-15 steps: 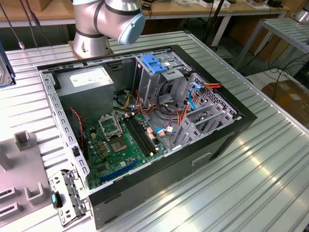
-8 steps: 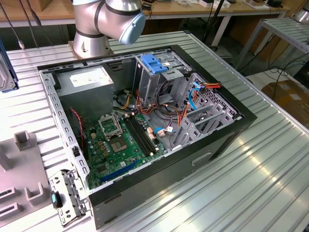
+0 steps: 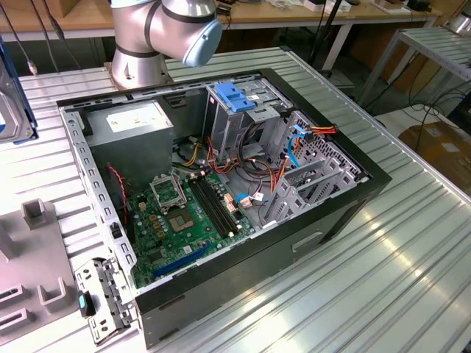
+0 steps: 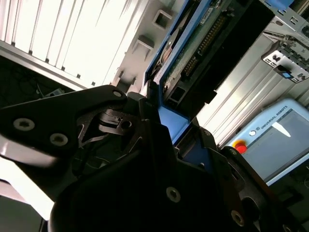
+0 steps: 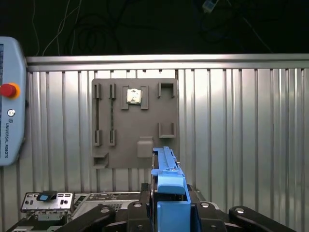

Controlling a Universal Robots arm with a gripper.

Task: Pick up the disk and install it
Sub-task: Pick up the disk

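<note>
In the first wrist view the disk (image 5: pixel 166 176) stands edge-on, its blue plastic side rail facing the camera, and my gripper (image 5: pixel 166 209) is shut on it with black fingers (image 5: pixel 145 205) on both sides. The second wrist view looks along the disk (image 4: pixel 193 53), showing its blue rail, circuit board and connector row above the gripper (image 4: pixel 161 113). At the exterior view's left edge, part of the disk (image 3: pixel 13 99) hangs above the table, well away from the open computer case (image 3: pixel 221 184).
The case holds a grey drive cage with a blue bracket (image 3: pixel 234 95), a power-supply box (image 3: pixel 136 121) and a motherboard (image 3: pixel 184 220). A grey fixture plate (image 5: pixel 135 123) lies on the ribbed metal table beneath the disk. A teach pendant (image 5: pixel 9 101) lies beside it.
</note>
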